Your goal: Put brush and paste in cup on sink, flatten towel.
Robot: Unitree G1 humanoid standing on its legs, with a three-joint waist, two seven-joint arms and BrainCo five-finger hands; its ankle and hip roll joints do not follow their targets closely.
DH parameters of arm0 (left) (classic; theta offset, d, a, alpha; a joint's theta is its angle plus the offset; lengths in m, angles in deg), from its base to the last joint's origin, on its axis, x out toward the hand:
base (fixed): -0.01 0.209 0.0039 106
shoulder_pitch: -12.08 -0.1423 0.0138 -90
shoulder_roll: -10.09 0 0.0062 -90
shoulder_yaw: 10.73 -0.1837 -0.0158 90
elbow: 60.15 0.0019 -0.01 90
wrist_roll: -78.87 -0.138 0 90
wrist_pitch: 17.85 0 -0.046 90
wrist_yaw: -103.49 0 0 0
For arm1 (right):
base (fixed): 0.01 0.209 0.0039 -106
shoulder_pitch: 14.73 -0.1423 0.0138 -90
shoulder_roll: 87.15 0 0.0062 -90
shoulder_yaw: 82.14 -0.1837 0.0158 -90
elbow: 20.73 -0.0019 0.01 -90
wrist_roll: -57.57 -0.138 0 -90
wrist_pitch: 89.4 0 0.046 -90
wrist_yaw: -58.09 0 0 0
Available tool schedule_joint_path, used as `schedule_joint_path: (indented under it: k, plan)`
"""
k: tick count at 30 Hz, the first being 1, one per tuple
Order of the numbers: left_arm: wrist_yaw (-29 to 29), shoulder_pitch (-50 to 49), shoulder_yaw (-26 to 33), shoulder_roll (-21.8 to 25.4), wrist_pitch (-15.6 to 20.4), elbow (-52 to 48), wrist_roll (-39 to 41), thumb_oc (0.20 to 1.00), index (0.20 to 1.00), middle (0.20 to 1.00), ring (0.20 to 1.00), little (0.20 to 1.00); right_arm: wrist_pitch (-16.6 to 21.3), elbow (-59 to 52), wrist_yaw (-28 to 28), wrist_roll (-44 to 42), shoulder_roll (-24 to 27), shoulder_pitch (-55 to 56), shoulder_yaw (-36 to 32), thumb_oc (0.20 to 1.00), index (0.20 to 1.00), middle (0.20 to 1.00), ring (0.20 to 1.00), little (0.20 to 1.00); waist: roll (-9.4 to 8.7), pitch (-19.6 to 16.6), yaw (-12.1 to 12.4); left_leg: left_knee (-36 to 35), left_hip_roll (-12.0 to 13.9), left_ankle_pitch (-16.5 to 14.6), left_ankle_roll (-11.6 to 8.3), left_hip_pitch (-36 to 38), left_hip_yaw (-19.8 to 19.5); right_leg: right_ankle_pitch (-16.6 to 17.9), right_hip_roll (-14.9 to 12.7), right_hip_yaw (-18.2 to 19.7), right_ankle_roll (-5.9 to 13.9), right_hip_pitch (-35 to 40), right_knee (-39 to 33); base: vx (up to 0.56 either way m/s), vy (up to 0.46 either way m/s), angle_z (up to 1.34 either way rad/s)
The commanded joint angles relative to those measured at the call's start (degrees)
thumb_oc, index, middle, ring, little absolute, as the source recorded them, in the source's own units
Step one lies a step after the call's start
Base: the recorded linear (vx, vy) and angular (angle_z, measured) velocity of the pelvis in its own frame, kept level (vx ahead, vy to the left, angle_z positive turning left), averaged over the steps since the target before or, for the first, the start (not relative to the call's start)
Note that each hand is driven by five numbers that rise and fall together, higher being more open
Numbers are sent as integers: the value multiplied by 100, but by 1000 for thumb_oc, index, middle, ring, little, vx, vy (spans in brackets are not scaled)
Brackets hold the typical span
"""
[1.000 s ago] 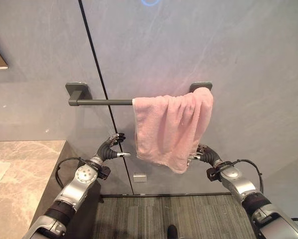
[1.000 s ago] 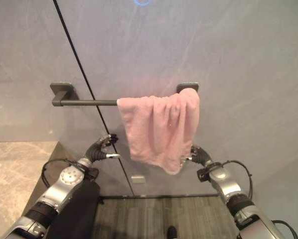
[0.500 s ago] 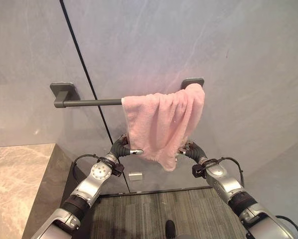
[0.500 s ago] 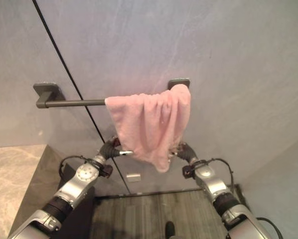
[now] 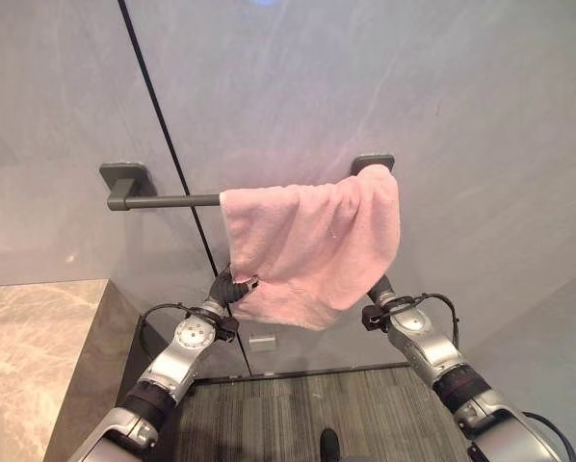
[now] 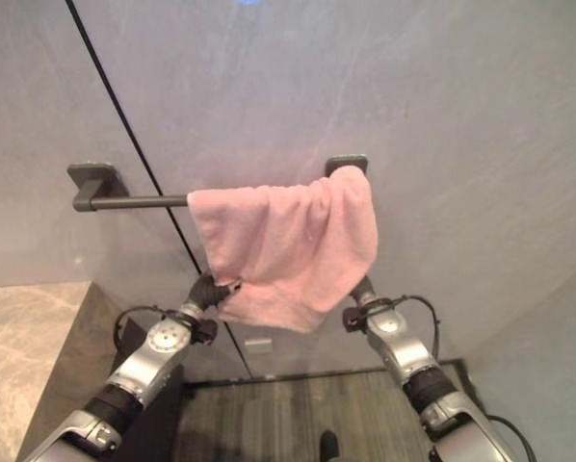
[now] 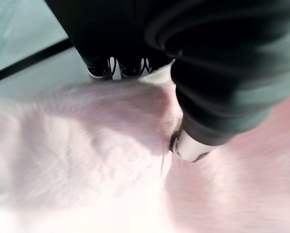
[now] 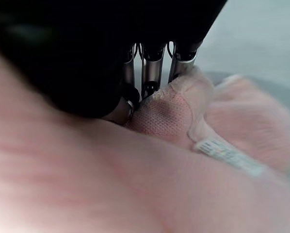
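Lighting was even and soft, with a faint bright spot high on the grey wall [image 5: 384, 87]. The pink towel [image 5: 312, 241] cast a mild shadow. In both wrist views the towel was blurred and washed out near the lens.

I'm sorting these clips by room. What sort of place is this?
Most likely a bathroom. A pink towel hangs over a dark wall-mounted towel bar on grey stone-look wall panels, and a marble-look countertop sits at the robot's left.
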Motion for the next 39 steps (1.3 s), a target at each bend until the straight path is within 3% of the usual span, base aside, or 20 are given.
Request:
schedule_joint_path:
  k: [1,8,13,17,23,27,31,39]
  plan:
    - [269,415,74,443,466,-369,-167,200,200,200,200,200,566,-424,-18,247,2,-249,-356,200,200,200,200,200,-255,-140,78,38,-109,166,121,-238,-25,-460,-524,54,592,420,42,-1,0,7]
    - [502,94,532,356,685,-1207,75,200,200,200,200,200,832,-1307,-70,132,-201,-248,-426,200,200,200,200,200,-306,-90,111,38,-124,156,118,-305,-61,-450,-558,13,607,401,42,-4,6,6]
    - [507,-45,381,249,617,-835,11,200,200,200,200,200,732,-929,0,72,-379,-235,-53,200,200,200,200,200,-358,-21,166,38,-142,160,133,-343,-83,-449,-569,3,595,382,42,-2,2,1]
    - [470,-280,151,-93,500,-67,440,200,200,200,200,200,593,-179,-26,-210,-745,-134,282,200,200,200,200,200,-392,20,235,38,-138,173,152,-371,-110,-453,-572,-40,575,370,42,0,0,0]
    - [542,-320,75,-156,470,140,454,200,200,200,200,200,617,-191,-136,-248,-902,-124,312,200,200,200,200,200,-404,34,280,38,-133,186,153,-395,-151,-476,-563,-70,561,385,42,13,1,5]
    - [723,-216,171,-94,521,-246,464,200,200,200,200,200,798,-771,-222,-904,-1007,-179,212,200,200,200,200,200,-417,8,282,38,-126,186,147,-386,-168,-496,-557,-110,553,426,42,13,1,6]
    - [787,-269,428,25,594,-1165,448,200,200,200,200,200,882,-1693,-119,-907,-874,-152,127,200,200,200,200,200,-420,-27,268,38,-124,166,144,-357,-159,-508,-554,-103,558,448,44,0,0,0]
    - [814,-505,918,200,812,-2305,459,200,200,200,200,200,925,-2440,0,-840,-667,-106,99,200,200,200,200,200,-429,-89,258,38,-133,116,148,-280,-137,-542,-573,-84,573,494,42,4,2,1]
